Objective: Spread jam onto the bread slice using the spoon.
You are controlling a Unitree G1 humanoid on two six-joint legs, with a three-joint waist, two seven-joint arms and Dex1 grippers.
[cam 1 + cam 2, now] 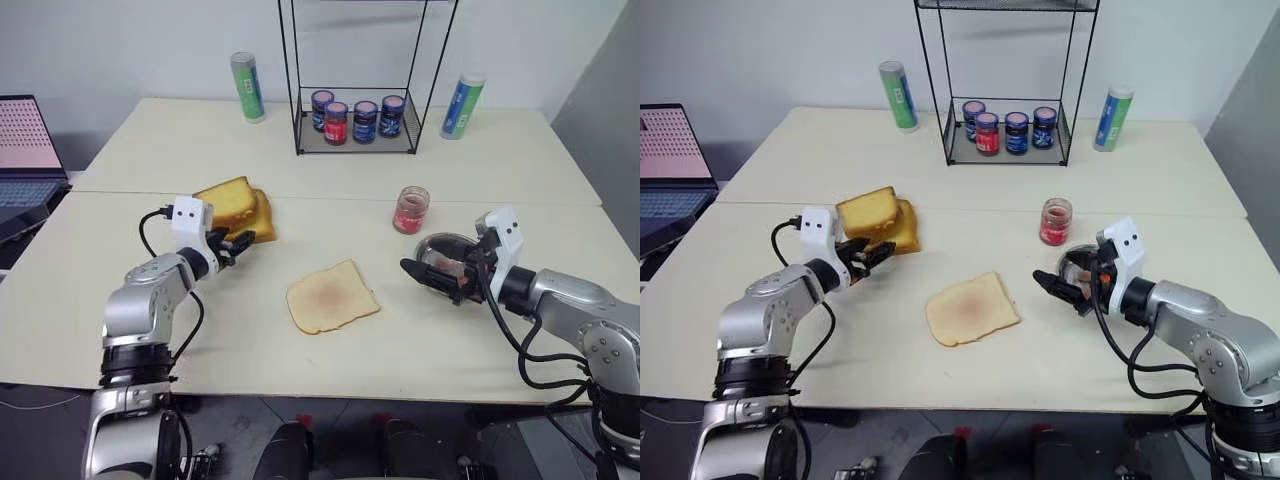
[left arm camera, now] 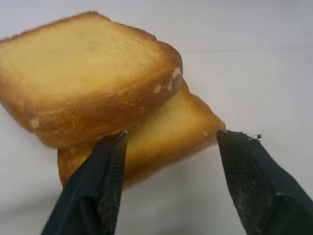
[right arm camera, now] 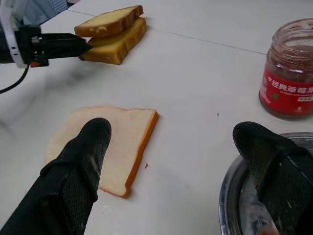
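While the jam jar is standing uncapped on the white table, its red label is showing a row of white characters too small to make out, with a small green mark at the label's edge; red residue is clinging to the clear glass above the label. The bread slice is lying flat near the table's middle, between the two arms, pale cream with a light-brown crust and a faint reddish-brown smear at its centre. The left gripper is hovering with its fingers spread apart just before a stack of two golden toasted slices, gripping nothing. The right gripper is holding its fingers wide apart and empty, one finger over the rim of a steel dish just beside the jar. Four dark-lidded jars are sitting in a black wire rack, flanked by two tall tubes, lettering unreadable.
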